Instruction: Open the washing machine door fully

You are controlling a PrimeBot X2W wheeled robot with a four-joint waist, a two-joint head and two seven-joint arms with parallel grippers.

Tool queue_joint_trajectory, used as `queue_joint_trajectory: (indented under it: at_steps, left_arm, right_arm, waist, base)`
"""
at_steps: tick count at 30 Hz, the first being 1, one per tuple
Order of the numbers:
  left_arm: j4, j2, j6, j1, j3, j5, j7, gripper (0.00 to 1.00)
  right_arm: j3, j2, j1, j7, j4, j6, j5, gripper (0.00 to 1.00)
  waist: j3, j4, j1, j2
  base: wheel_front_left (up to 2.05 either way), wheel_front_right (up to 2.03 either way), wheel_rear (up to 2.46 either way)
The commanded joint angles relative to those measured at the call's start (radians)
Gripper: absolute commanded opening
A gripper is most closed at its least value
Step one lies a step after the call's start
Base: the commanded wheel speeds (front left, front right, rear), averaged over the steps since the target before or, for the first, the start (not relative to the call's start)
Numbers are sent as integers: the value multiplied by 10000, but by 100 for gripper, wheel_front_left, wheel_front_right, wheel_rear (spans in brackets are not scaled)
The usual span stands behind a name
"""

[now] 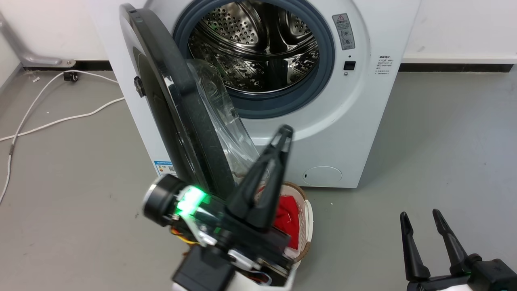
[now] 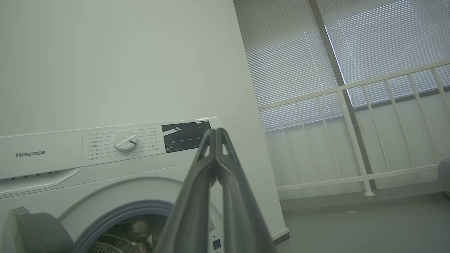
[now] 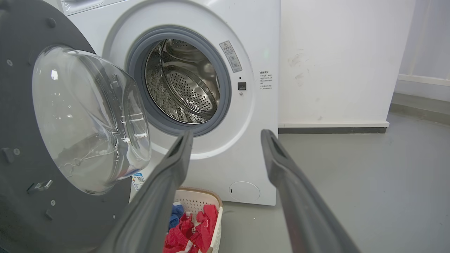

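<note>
The washing machine door (image 1: 177, 113) stands swung out to the left, seen nearly edge-on, its clear glass bowl (image 1: 226, 117) facing right. In the right wrist view the door (image 3: 21, 88) shows its dark inner face and the bowl (image 3: 88, 119). A dark rounded edge of the door (image 2: 35, 232) sits low left in the left wrist view. My left gripper (image 1: 284, 135) is shut with nothing between its fingers, just right of the bowl's lower part; I cannot tell whether it touches. Its closed tips (image 2: 214, 135) point up past the control panel. My right gripper (image 1: 424, 218) (image 3: 226, 135) is open, low right, apart from the machine.
The steel drum (image 1: 254, 44) lies open behind a grey rubber ring. A white laundry basket (image 1: 307, 214) (image 3: 197, 200) with red and blue clothes stands on the floor before the machine, under my left arm. A white cable (image 1: 40, 105) trails over the floor at left.
</note>
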Motion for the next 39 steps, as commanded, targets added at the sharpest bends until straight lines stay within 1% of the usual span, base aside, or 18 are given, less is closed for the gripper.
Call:
queue_joint_trajectory:
  at_steps: [1,4,9,15,21,29,34,39]
  left_arm:
    - [154,5,8,-129,-337,-72,-20,0]
    - [422,5,103,-169,-845,-202,-20,0]
    - [836,2,234,-188,-1331,-262,-20,0]
    - [1398,4,100,69,-2047,-451,-22,0]
    - [2018,4,140,204,-2593,-649,-22,0]
    - [2987,52,238,688,-2691,-868,-22,0]
    - [3440,186,336,1123,-2457,-1003,-22,0]
    - [3908,276,324,1294,-2059,-1172,-22,0]
  right_arm:
    - [36,35,-68,-21,-3,-2,-32,100]
    - [75,35,-115,-21,0,-2,-39,100]
    - [65,35,-116,-21,60,-2,-69,100]
    - [77,35,-127,-21,124,-2,-74,100]
    - [107,36,-203,-21,122,-2,-87,100]
    - [110,36,-228,-21,127,-2,-56,100]
    - [69,36,-245,-21,149,-2,-17,100]
    - [68,36,-294,-21,181,-2,-18,100]
  waist:
    - [9,-8,-1,-1]
    - [17,-35,-1,-1]
    - [33,-33,-1,-1]
    - [76,27,-1,-1]
    - [175,149,-1,-1]
    - [289,245,-1,-1]
    - [350,299,-1,-1]
    - [437,347,-1,-1]
  base:
    - [0,0,0]
    - [0,0,0]
    - [0,0,0]
    - [0,0,0]
    - [0,0,0]
    - [0,0,0]
    - [0,0,0]
    - [0,0,0]
